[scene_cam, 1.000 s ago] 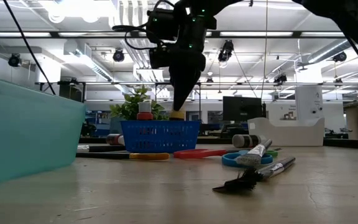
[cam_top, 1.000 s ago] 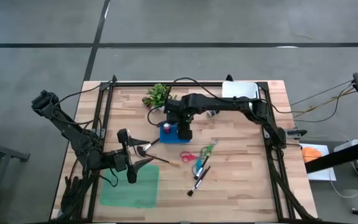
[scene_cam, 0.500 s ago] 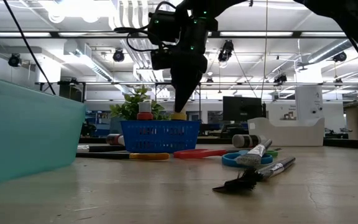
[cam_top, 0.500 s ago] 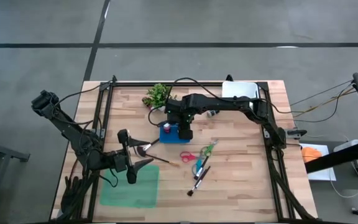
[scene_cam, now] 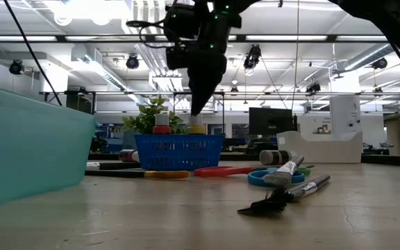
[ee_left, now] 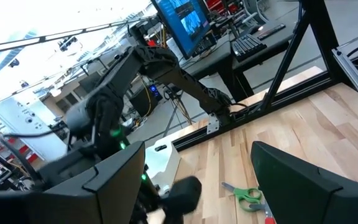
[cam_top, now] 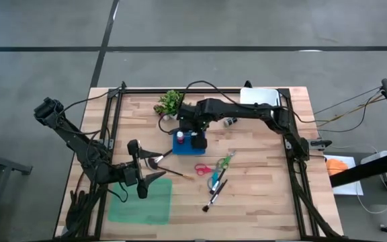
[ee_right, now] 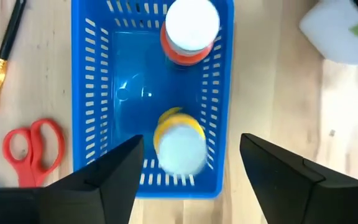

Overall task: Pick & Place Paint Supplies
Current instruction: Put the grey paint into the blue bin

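Nearest, low across the table, a dark brush lies in front of the blue basket, with blue scissors and red scissors between them. Inside the basket stand two paint bottles: a yellow one and a red one. Directly above the basket hangs the right gripper, its fingers spread apart and holding nothing. Behind the basket sits a small green plant. Well off from the basket, beside a green bin, waits the left gripper, fingers apart.
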Available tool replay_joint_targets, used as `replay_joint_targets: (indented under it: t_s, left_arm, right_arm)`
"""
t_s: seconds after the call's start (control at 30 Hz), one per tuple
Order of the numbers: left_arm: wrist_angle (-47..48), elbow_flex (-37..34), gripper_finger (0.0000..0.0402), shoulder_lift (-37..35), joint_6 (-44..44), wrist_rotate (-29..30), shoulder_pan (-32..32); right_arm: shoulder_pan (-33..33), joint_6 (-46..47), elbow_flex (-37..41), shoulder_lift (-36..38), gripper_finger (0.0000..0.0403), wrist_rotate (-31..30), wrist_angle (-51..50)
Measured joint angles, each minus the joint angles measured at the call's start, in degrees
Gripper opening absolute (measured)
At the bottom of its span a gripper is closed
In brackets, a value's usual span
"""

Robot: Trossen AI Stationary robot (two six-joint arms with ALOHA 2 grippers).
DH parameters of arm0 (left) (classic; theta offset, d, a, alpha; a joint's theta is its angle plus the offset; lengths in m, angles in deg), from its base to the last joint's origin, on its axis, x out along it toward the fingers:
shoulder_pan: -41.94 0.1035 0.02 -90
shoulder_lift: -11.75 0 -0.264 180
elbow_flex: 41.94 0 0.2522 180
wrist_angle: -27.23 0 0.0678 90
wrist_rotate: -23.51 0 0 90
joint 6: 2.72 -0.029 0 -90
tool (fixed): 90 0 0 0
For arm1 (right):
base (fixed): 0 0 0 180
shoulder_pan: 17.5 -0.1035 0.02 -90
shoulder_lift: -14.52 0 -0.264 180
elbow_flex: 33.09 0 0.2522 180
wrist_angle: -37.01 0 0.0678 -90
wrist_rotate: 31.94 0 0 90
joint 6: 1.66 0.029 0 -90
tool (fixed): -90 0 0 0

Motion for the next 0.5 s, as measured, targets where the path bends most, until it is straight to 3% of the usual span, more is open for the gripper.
replay_joint_targets:
  t_s: [0.1,0.23,0.5]
  left_arm:
    - [0.4,0.0,0.0302,0.0,0.1,0.0,0.0]
    - [0.9,0.0,0.0302,0.0,0.9,0.0,0.0]
    - [1.3,0.0,0.0302,0.0,1.0,-0.1,0.0]
  right_arm:
    - [0.0,0.3,-1.6,1.7,0.0267,-1.4,-4.1]
    - [0.0,1.7,-1.9,5.7,0.0268,-7.4,-8.4]
    - [0.0,-1.0,5.2,13.4,0.0269,-12.1,-14.1]
